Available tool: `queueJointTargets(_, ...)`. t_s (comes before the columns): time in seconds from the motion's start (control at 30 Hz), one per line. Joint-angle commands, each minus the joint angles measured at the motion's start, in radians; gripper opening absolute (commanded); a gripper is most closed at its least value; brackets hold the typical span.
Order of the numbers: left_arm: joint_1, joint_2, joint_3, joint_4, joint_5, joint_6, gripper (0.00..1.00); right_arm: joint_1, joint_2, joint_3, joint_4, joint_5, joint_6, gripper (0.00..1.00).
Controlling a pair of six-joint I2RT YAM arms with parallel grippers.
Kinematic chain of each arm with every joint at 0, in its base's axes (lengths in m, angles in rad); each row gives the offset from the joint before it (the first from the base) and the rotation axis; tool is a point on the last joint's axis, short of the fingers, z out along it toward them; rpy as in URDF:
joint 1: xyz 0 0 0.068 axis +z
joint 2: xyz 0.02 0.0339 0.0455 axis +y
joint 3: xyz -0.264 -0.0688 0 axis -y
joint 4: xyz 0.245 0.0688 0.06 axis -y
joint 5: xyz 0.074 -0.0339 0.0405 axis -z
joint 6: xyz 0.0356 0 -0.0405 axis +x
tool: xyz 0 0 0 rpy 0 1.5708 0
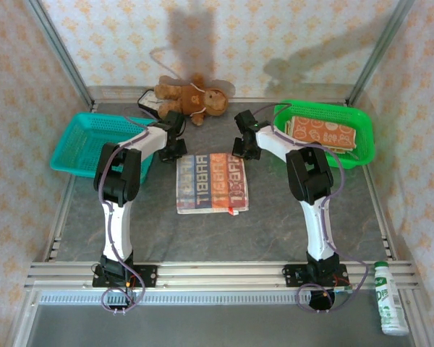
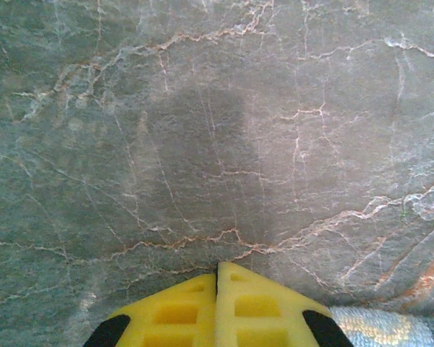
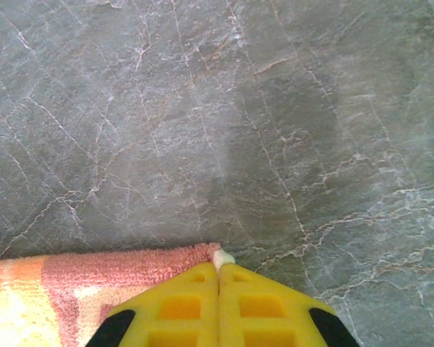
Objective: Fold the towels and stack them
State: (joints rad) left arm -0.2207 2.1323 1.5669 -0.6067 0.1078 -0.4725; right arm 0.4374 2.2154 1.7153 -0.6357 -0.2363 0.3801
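A blue, orange and red striped towel [image 1: 211, 183] with pale block lettering lies flat in the middle of the table. My left gripper [image 1: 175, 150] is at its far left corner and my right gripper [image 1: 242, 150] at its far right corner. In the right wrist view the yellow fingers [image 3: 181, 307] are shut, and the towel's [image 3: 94, 278] corner pokes out between their tips. In the left wrist view the gripper [image 2: 217, 266] is shut tip to tip over bare table. A strip of towel [image 2: 380, 327] shows beside its right finger, with no cloth visible between the tips. Folded orange-patterned towels [image 1: 322, 131] lie in the green basket [image 1: 363, 123].
A teal basket [image 1: 83, 144] stands at the back left. A brown teddy bear [image 1: 192, 101] lies against the back wall between the arms. A white and green bottle [image 1: 390, 298] lies off the table's near right corner. Patterned walls close in the sides.
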Motion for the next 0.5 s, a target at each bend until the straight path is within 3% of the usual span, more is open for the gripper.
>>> queueJointTargets(0.0,-0.01,-0.048,-0.015,-0.02,0.013,-0.007,0.0,0.001,-0.035,0.032,-0.028,0.026,-0.009,0.0)
queueJointTargets(0.47,-0.01,-0.257,-0.11,0.006,0.009,0.003,0.0,0.001,-0.234,-0.098,0.037,0.033,-0.033,0.0)
